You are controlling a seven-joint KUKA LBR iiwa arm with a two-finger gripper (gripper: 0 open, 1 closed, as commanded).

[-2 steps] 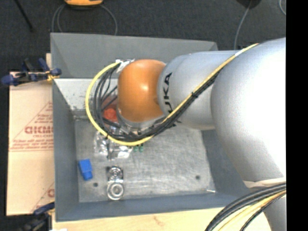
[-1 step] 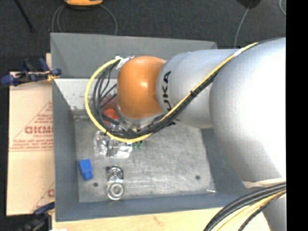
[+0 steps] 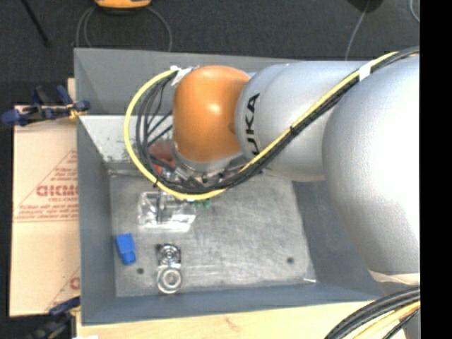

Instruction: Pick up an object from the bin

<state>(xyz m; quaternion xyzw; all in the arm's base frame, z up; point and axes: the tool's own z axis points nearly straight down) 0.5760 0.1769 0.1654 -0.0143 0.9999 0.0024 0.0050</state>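
Observation:
My gripper (image 3: 163, 205) pokes out from under the arm's orange cover at the left middle of the bin floor. It is low over a pale, shiny flat thing (image 3: 176, 222) that lies right under it; whether it touches that thing I cannot tell. A small blue block (image 3: 126, 249) lies to the lower left, near the bin's left wall. A silver metal piece with a round ring end (image 3: 169, 268) rests just below the gripper, towards the front wall.
The arm and its cables cover the back half of the bin. A small green bit (image 3: 202, 205) shows at the cover's lower edge. Bare grey floor stretches to the right of the gripper.

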